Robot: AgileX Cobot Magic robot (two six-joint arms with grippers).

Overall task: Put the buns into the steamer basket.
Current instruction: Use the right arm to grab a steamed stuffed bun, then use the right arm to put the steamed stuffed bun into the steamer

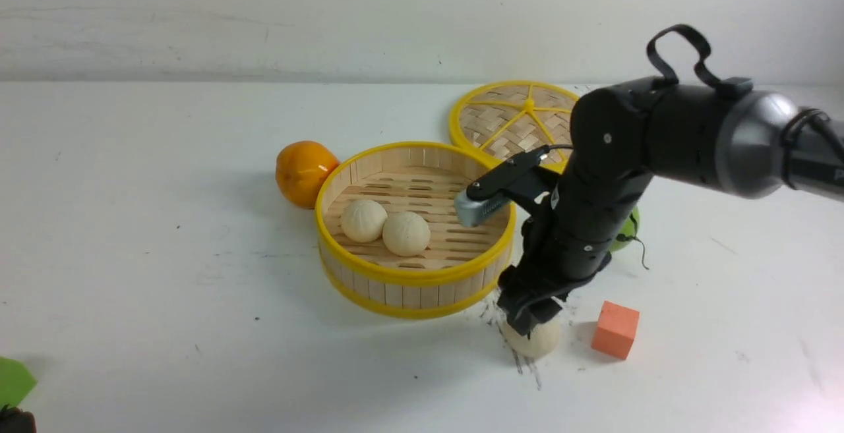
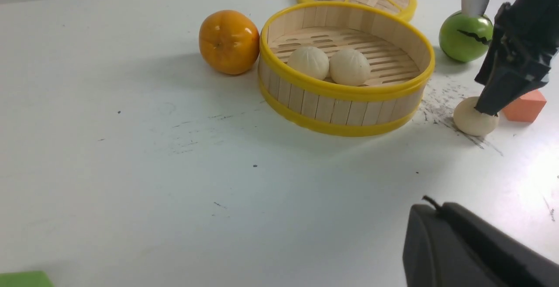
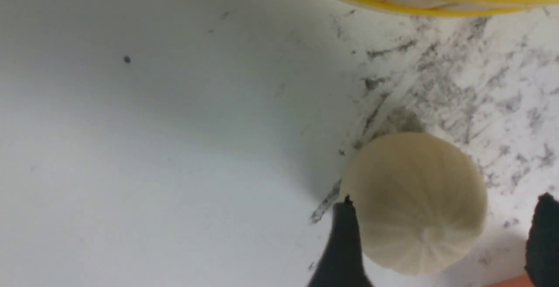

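Fingers of the right gripper point down at the surface and straddle the third bun. In my right wrist feed one finger lies against the bun's side while the other stands off it with a gap, so this gripper is spread wide and clamped on nothing. That bun rests on the surface outside the steamer basket, near its right-hand wall on my side, on a patch of dark scuff marks. An orange cube sits just beside the bun, to its right. Inside the basket, on the slatted floor, I see a left bun and a right bun side by side, touching as far as I can judge. A green ball with dark stripes lies behind the right arm, mostly hidden in the front feed and plain in the left wrist feed. The woven lid lies flat beyond the basket, to the right. An orange sits just beside the basket's left wall; I cannot tell whether they touch. Of the left gripper I get only a dark piece in the corner of its own feed, well apart from the basket, and its fingers are shut.
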